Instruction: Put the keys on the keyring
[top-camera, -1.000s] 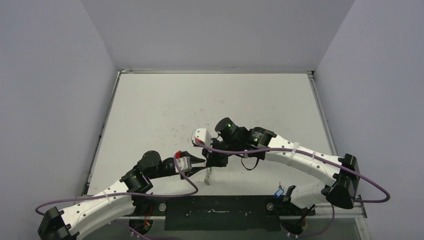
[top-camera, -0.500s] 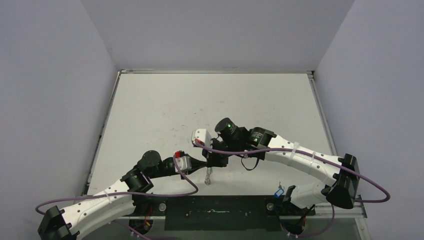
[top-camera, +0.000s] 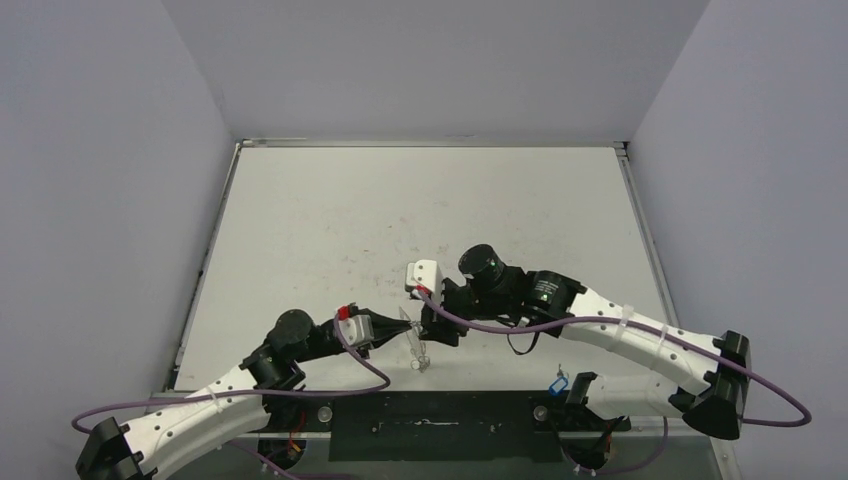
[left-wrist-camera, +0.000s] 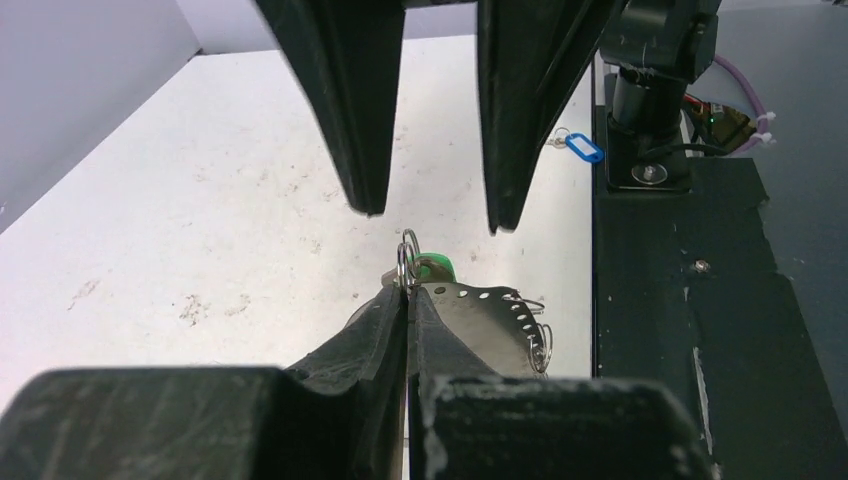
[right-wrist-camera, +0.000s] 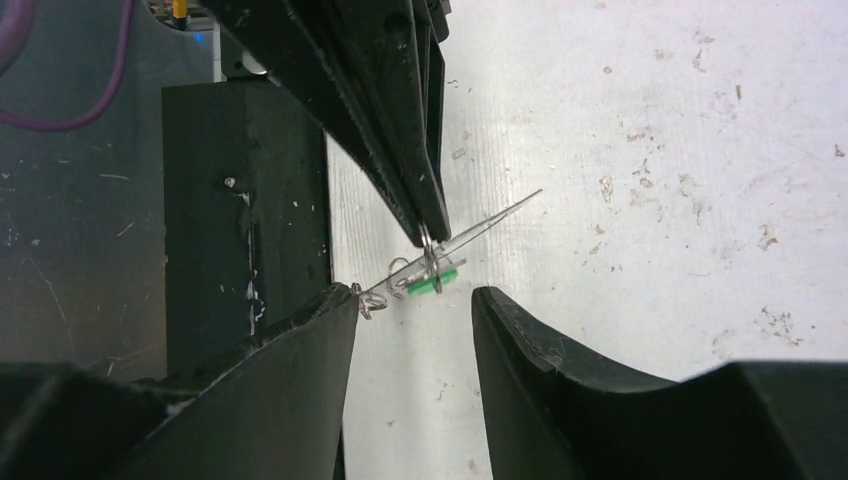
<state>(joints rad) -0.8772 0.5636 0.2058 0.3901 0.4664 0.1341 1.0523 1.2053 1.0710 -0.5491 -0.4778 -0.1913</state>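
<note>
My left gripper (left-wrist-camera: 408, 285) is shut, pinching a small wire loop at the top of the pale-grey keyring (left-wrist-camera: 490, 312). The keyring (top-camera: 418, 348) hangs from the left gripper (top-camera: 405, 322) well above the table. The green key (left-wrist-camera: 433, 267) sits right behind the pinch; its tag (right-wrist-camera: 432, 284) hangs beside the keyring (right-wrist-camera: 470, 228), which shows edge-on. My right gripper (right-wrist-camera: 412, 295) is open, its fingers (left-wrist-camera: 362, 150) either side of the keyring and holding nothing. The blue key (top-camera: 558, 383) lies on the table beside the black strip by the right arm's base, also seen in the left wrist view (left-wrist-camera: 583, 148).
The black base strip (top-camera: 430, 425) runs along the near table edge, right beside the keyring. The right arm's base post (left-wrist-camera: 645, 110) stands next to the blue key. Purple cables (top-camera: 480, 325) loop over both arms. Grey walls close in three sides.
The left gripper closed on the keyring. The right gripper then opened, let go of it and drew back a little to the right. The keyring now hangs from the left gripper.
</note>
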